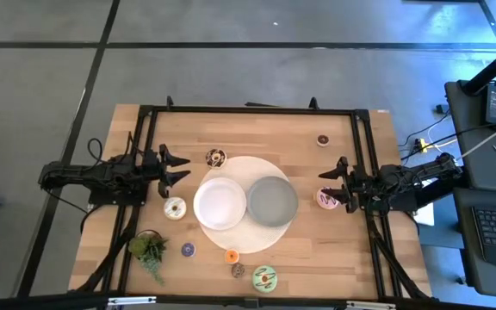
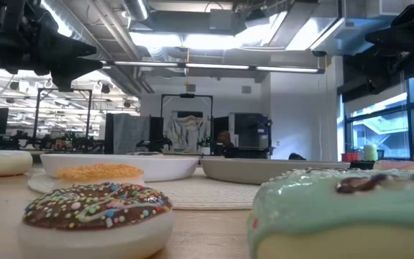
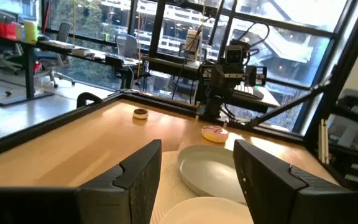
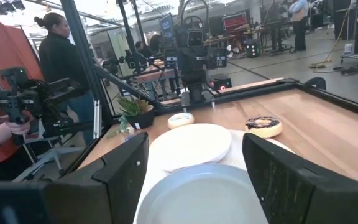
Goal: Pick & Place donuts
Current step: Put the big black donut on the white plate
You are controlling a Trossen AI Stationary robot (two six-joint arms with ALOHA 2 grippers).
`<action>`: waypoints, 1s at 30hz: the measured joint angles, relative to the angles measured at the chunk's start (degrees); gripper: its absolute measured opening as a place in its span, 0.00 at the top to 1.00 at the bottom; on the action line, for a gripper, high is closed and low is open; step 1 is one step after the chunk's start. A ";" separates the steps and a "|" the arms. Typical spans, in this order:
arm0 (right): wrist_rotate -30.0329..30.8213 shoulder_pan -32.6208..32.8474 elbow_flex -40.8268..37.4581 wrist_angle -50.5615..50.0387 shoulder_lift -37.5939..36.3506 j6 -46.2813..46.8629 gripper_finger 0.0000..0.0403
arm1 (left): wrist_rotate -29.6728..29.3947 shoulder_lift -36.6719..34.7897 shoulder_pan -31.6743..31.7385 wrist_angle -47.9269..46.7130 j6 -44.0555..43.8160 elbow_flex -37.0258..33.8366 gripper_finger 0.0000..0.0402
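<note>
your left gripper [image 1: 182, 168] and right gripper [image 1: 327, 186] hover spread and empty at the surface [image 1: 351, 250] sides. donuts [image 1: 263, 277] lie scattered around the two dishes [image 1: 220, 203], a pink one [image 1: 326, 199] under your right gripper.

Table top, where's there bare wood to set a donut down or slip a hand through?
Free: the far strip between the chocolate donut and the small brown donut, and the near right corner beyond the green donut. Crowded: the middle, filled by the white dish and grey dish, and the near edge around the plant.
</note>
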 joint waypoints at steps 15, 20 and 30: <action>9.08 0.02 0.00 0.68 0.00 0.00 0.35 | -20.91 12.58 3.50 0.95 -9.01 6.58 0.51; 9.18 0.02 0.00 0.67 0.00 -1.75 0.35 | -20.50 26.88 8.40 -1.22 -15.23 15.58 0.51; 9.66 0.00 -0.01 0.66 0.00 -1.75 0.35 | -7.16 57.79 21.14 -20.21 -21.90 34.53 0.51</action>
